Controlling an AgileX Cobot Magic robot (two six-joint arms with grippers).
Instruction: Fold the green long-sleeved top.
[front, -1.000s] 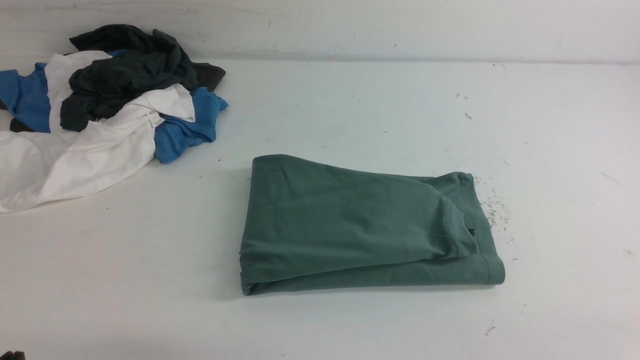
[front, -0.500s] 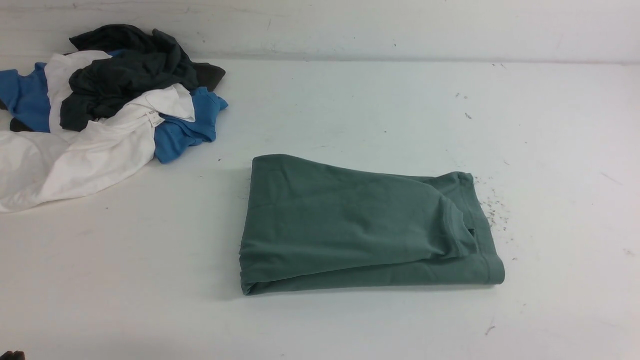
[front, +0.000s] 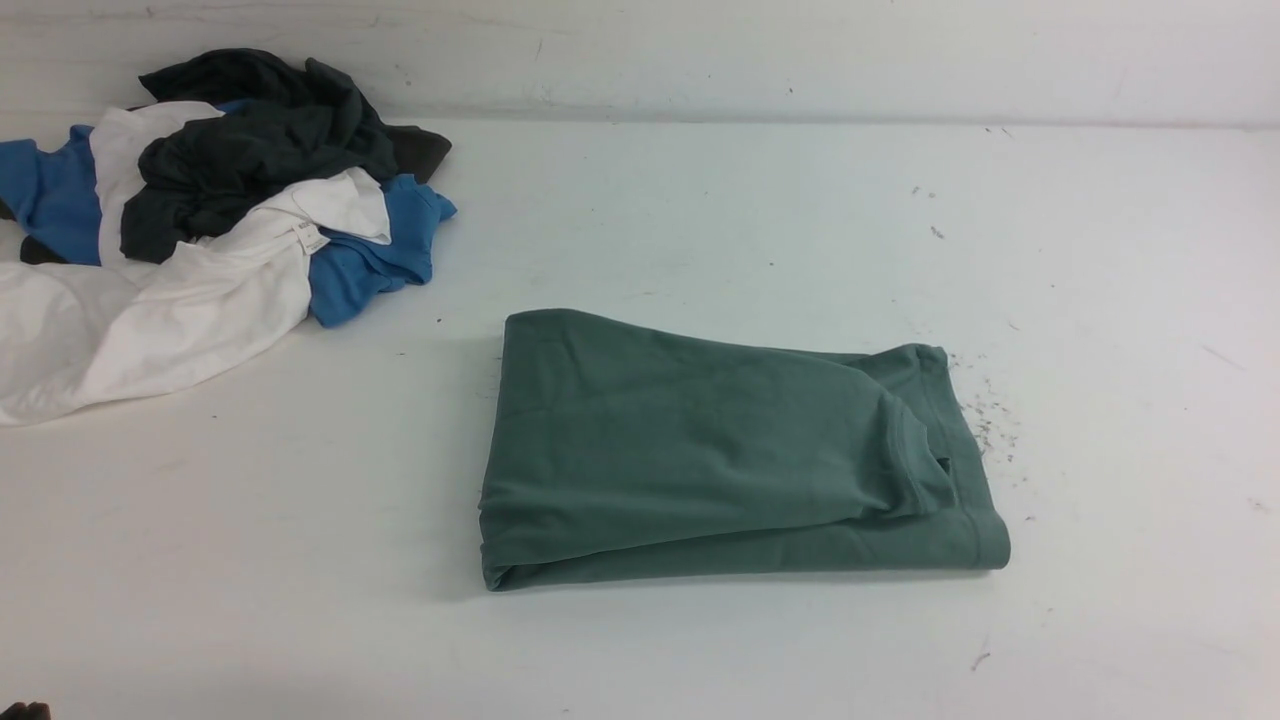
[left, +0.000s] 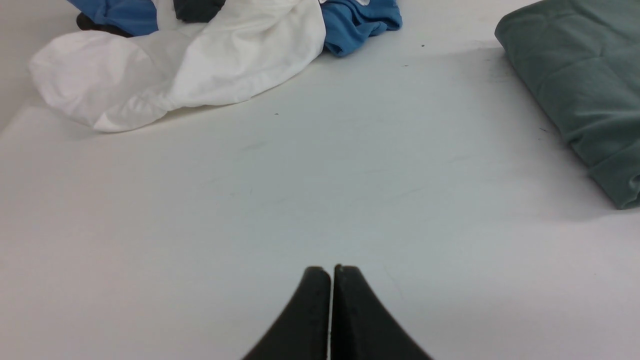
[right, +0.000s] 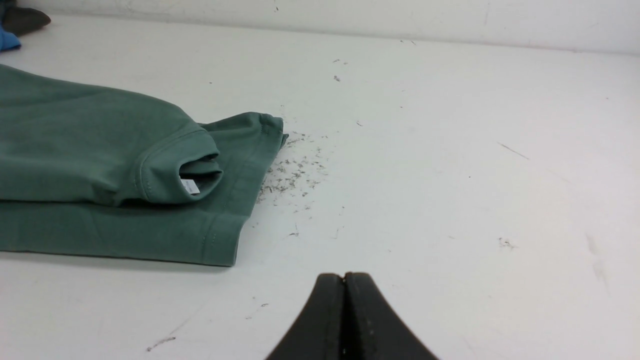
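Front view shows the folded sage-green jersey long-sleeved top unmoved on the white table since before; left gripper and right gripper jaws pressed together, empty.

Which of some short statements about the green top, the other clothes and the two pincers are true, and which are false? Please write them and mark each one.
1. The green long-sleeved top lies folded in a compact rectangle on the table. True.
2. The left pincer grips the top. False: it is shut on nothing, apart from the cloth.
3. A pile of dark, blue and white garments lies at the far left of the table. True.
4. The right pincer is open wide. False: its jaws are closed together.
5. The pile rests on the green top. False: bare table separates them.
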